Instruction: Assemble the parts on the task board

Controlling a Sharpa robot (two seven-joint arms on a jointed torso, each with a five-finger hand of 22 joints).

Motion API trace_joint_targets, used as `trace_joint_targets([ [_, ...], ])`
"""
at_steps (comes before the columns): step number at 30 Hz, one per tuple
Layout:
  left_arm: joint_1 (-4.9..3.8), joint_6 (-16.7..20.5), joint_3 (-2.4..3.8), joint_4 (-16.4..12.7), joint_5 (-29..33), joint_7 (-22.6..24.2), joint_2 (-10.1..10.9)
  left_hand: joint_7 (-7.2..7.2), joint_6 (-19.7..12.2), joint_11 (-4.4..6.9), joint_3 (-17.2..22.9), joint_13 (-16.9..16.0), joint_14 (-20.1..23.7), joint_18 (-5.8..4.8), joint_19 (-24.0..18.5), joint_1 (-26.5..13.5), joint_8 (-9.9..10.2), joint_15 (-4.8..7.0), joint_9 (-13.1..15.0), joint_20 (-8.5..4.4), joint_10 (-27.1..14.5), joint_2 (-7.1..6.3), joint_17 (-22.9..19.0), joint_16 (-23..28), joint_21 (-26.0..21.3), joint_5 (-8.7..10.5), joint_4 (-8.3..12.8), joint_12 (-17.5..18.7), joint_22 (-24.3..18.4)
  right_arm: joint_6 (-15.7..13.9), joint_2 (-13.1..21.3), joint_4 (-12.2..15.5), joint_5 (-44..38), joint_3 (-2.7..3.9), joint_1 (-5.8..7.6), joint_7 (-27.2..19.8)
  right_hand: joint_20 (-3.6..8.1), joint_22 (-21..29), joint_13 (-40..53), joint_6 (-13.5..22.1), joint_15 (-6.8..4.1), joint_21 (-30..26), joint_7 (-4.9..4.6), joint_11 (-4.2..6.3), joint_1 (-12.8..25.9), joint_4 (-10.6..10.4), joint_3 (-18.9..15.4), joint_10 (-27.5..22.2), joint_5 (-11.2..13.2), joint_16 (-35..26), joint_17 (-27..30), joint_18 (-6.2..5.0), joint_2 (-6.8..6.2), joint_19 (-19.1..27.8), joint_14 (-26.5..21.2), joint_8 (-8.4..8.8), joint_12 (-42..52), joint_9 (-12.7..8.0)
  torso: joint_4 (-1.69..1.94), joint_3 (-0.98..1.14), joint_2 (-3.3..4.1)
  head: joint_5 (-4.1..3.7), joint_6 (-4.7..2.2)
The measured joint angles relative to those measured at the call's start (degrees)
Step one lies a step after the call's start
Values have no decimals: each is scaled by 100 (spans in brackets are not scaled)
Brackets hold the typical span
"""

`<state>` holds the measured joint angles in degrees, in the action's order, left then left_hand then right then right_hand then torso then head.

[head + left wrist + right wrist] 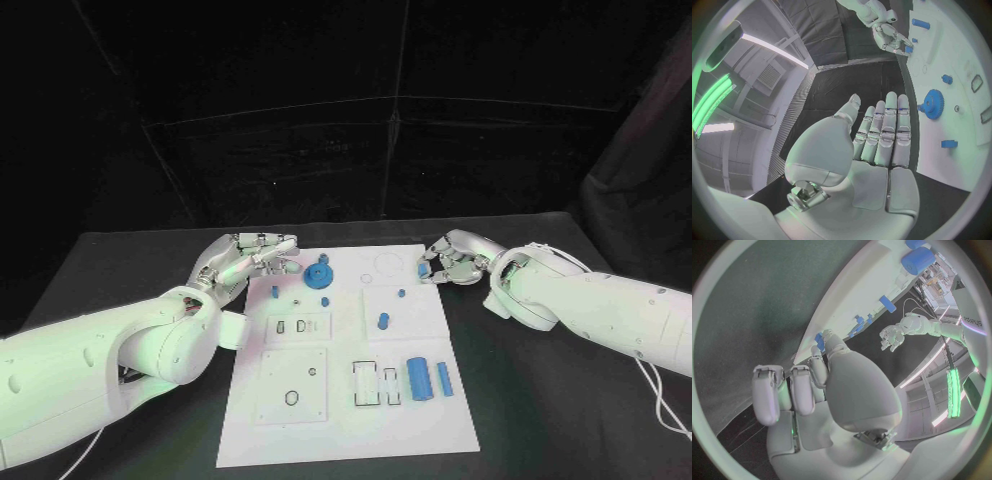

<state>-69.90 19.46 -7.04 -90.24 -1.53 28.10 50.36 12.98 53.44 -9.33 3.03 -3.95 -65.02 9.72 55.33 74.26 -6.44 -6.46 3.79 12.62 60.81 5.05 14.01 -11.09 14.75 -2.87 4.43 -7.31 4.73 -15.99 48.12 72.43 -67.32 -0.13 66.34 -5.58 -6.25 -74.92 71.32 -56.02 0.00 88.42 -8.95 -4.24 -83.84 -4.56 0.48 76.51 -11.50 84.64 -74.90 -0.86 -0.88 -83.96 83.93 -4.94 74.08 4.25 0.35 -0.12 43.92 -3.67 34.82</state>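
Head view: both hands (248, 253) (450, 262) flank the task board (346, 410).

This looks like a robot lab or test room. A black table (130, 260) stands in front of dark curtains (361, 130) that hang all around like a booth. A white task board (353, 400) lies on it. Up above are long ceiling lights (770, 47), a square air vent (768, 76) and glowing green light strips (714, 102).

Black table (548, 400) under the white plate, dark curtain (361, 110) behind its far edge.
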Motion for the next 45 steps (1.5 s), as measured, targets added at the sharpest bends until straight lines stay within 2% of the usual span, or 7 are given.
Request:
trace_joint_targets([
  [10, 0, -2, 0, -4, 0, -1, 8, 0, 0, 0, 0, 0, 0, 0, 0, 0, 0, 0, 0, 0, 0, 0, -1, 0, 0, 0, 0, 0, 0, 33, -30, -22, -19, 0, -8, 11, 0, 0, 66, -280, -43, 0, 83, 61, -29, 52, 178, 60, 52, 0, -4, 0, 123, 0, 0, -128, 24, 20, 0, 0, 0, 0, 10],
  [17, 1, -4, 0, -4, 0, -4, 10, 0, 0, 0, 0, 0, 0, 0, 0, 0, 0, 0, 0, 0, 0, 0, -1, 0, 0, 0, 0, 0, 1, 40, -55, -20, -29, 2, -9, 11, 1, 0, 61, -321, -43, 0, 105, 68, -28, 63, 223, 67, 52, 0, -3, 0, 124, 0, 0, -136, 40, 18, 0, 3, 0, -1, 24],
  [23, 1, -6, 0, -1, 0, -6, 10, 0, 0, 0, 0, 0, 0, 0, 0, 0, 0, 0, 0, 0, 0, 0, -2, 0, 0, 0, 0, 0, 1, 10, -56, -21, -34, 2, -12, 9, 63, 0, 140, -495, -115, 0, 157, 109, -23, 110, 415, 108, 78, 0, -3, 0, 207, -19, 13, -218, 115, 20, 0, 3, -2, -7, 29],
  [29, 1, -10, 0, -1, 0, -11, 14, 0, 0, 0, 0, 0, 0, 0, 0, 0, 0, 0, 0, 0, 0, 0, -2, 0, 0, 0, 0, 0, 1, -151, -11, 23, 1, 0, -15, 0, 128, 1, 248, -523, -159, 0, 152, 139, -6, 140, 598, 138, 117, 0, -3, 0, 282, -4, 14, -272, 200, 21, 0, 3, -2, -10, 27],
  [34, 1, -11, 0, -8, 0, -16, 40, 0, 0, 0, 16, 0, 0, 0, 0, 0, 0, 0, 0, 0, 0, 0, 2, 0, 0, 0, 16, 0, -2, -311, 162, 278, 33, 2, -15, 16, 139, 1, 282, -523, -187, 22, 152, 140, 34, 133, 609, 139, 14, 0, -2, 0, 322, -6, 1, -273, 203, 21, 3, 1, -9, -7, 12],
  [38, 1, -10, 0, -1, 0, -18, 47, 0, 0, 0, 16, 0, 0, 0, 0, 0, 0, 0, 0, 0, 0, 0, 5, 0, 0, 0, 16, 0, -6, -409, 283, 634, 47, 4, 0, 90, 155, 1, 295, -523, -186, 22, 152, 140, 64, 146, 623, 140, 5, 0, -2, 0, 347, 10, 1, -273, 203, 21, 3, -8, -27, -2, -10],
  [45, 1, -10, 0, 61, 0, -20, 22, 0, 0, 0, 16, 0, 0, 0, 0, 0, 0, 0, 0, 0, 0, 0, 5, 0, 0, 0, 16, 0, -5, -517, 201, 1243, -27, 11, 87, 379, 155, 1, 316, -524, -187, 44, 153, 183, 163, 146, 624, 182, -17, 21, -2, 0, 307, 10, 0, -274, 231, 21, -7, -42, -101, 47, -24],
])
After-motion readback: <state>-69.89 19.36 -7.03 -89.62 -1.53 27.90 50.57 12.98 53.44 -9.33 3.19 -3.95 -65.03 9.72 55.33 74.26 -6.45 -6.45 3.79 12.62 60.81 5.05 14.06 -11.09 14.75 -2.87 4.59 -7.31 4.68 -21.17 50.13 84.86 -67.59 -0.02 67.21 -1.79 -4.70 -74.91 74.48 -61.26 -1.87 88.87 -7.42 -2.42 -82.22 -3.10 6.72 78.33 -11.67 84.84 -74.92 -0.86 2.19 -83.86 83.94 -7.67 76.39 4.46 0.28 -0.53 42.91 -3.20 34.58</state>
